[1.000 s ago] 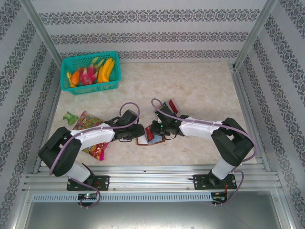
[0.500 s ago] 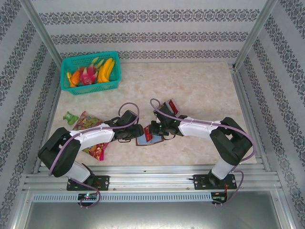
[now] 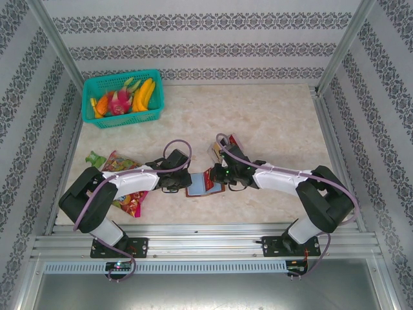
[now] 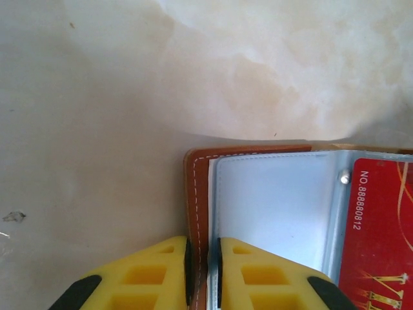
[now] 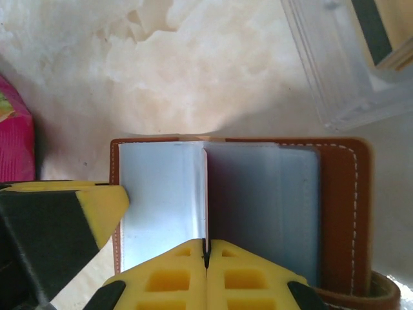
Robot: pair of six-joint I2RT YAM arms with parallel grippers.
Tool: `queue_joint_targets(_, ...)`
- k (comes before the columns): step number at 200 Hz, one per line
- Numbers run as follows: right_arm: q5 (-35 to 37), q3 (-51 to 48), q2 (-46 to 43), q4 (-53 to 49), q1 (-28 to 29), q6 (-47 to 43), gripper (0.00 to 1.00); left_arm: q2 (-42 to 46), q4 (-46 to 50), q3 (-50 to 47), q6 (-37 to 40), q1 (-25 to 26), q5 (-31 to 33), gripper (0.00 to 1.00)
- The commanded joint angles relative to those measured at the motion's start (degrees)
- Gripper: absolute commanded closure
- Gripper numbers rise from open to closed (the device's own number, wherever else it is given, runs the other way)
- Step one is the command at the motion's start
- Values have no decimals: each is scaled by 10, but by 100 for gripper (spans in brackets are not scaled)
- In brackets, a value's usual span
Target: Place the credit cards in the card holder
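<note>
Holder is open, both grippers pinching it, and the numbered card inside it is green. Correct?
Not quite: the card is red, as the left wrist view shows. The rest holds: the holder is open, with the left gripper and right gripper pinching it.

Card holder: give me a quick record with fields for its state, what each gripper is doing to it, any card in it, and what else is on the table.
card holder: open on the table, sleeves facing up
left gripper: shut on the card holder's brown cover edge
right gripper: shut on one inner sleeve, which stands upright
red card: in the open holder, seemingly under a clear sleeve
also on table: teal basket of fruit, snack packet, clear card stand
</note>
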State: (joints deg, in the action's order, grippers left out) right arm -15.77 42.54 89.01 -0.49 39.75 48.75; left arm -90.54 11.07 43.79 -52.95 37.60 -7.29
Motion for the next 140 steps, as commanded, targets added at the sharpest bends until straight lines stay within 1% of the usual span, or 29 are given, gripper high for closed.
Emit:
queue_joint_targets(1,-8,-16,0,26,-2,13,92,-19,10,1,6,-2,-2,82)
queue_joint_targets(21,-19,-28,6,47,-3,17,92,-20,10,-1,8,-1,-1,82)
queue_joint_targets(45,-40,-46,16,95,-1,31,93,-25,10,-2,7,-2,-4,82)
queue_joint_targets(106,-53,-52,62,127,3,46,93,-27,11,1,7,-2,-5,81)
queue_joint_targets(116,-51,-50,61,117,2,43,93,-26,12,0,7,-2,-5,81)
queue_joint_targets(128,-24,-47,44,88,3,38,93,-26,15,0,7,-2,-3,81)
queue_joint_targets(134,-19,-54,38,100,6,44,93,-26,14,0,7,-2,-3,81)
queue_joint_targets(140,-34,-58,40,120,10,48,93,-26,13,-1,6,-2,-3,80)
